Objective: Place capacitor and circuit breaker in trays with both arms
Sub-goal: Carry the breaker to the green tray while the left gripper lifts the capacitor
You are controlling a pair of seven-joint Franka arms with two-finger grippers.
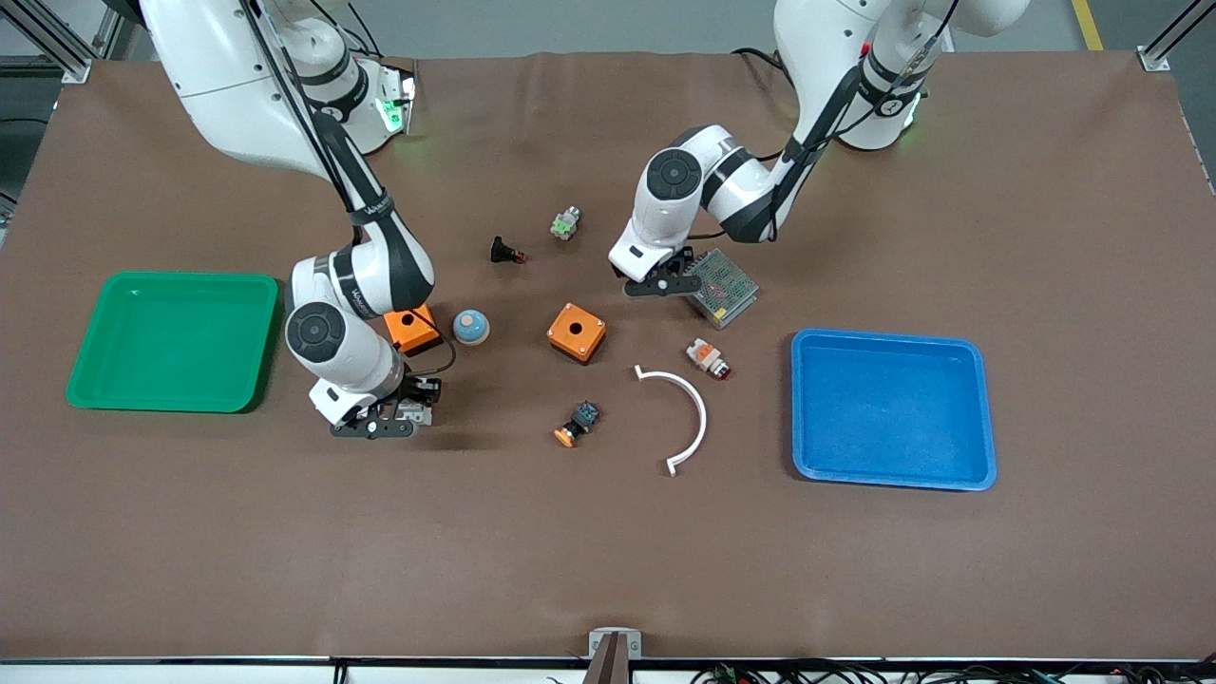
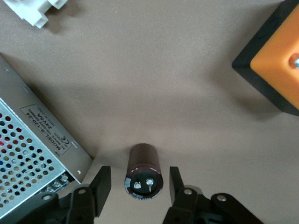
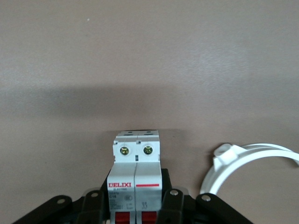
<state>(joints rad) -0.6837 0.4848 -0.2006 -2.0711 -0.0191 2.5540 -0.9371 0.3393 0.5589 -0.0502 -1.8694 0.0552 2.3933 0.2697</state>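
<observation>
Breaker (image 3: 136, 179): on table near green tray (image 1: 171, 340), pinched between right gripper (image 3: 135, 205) fingers. Capacitor (image 2: 143, 172): on table beside metal box (image 2: 32, 154), between left gripper (image 2: 140, 186) fingers, gaps showing either side.

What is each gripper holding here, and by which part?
Right gripper clamps the circuit breaker across its sides. Left gripper straddles the capacitor, gaps visible: nothing held.
</observation>
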